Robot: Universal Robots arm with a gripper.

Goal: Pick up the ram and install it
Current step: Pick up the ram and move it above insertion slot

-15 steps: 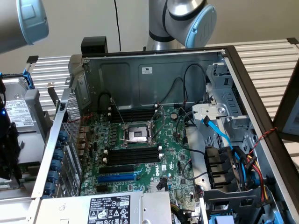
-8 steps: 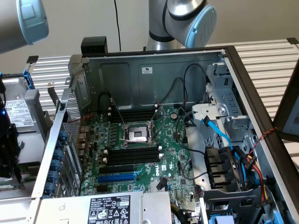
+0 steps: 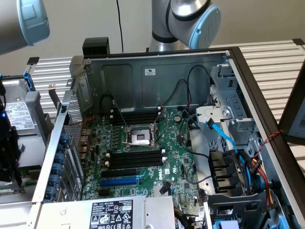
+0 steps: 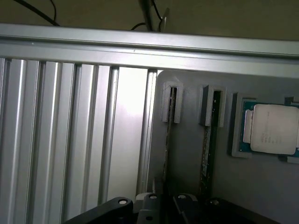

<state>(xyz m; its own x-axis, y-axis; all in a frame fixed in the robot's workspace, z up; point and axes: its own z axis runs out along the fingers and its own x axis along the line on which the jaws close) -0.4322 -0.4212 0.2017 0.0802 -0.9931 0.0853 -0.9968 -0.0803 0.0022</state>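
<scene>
Two ram sticks stand on edge in a grey holder [image 4: 187, 154] on the ribbed aluminium table. The ram [image 4: 167, 149] that I am at is the dark-green stick nearer the bare table; the other stick [image 4: 208, 149] stands beside it. My gripper [image 4: 166, 201] sits over one end of that ram. Its grey fingertips [image 4: 149, 203] are closed in on either side of the stick, which still sits in its holder slot. In the exterior view the arm [image 3: 24, 21] reaches off to the left, away from the open computer case [image 3: 157, 76] and its black memory slots [image 3: 136, 157].
A processor [image 4: 273, 135] lies in a recess of the same holder beyond the second stick. In the case, the motherboard [image 3: 176, 176] has a central CPU socket [image 3: 139, 136], a blue expansion slot [image 3: 119, 181] and loose cables at the exterior view's right. A raised aluminium rail [image 4: 140, 44] borders the table.
</scene>
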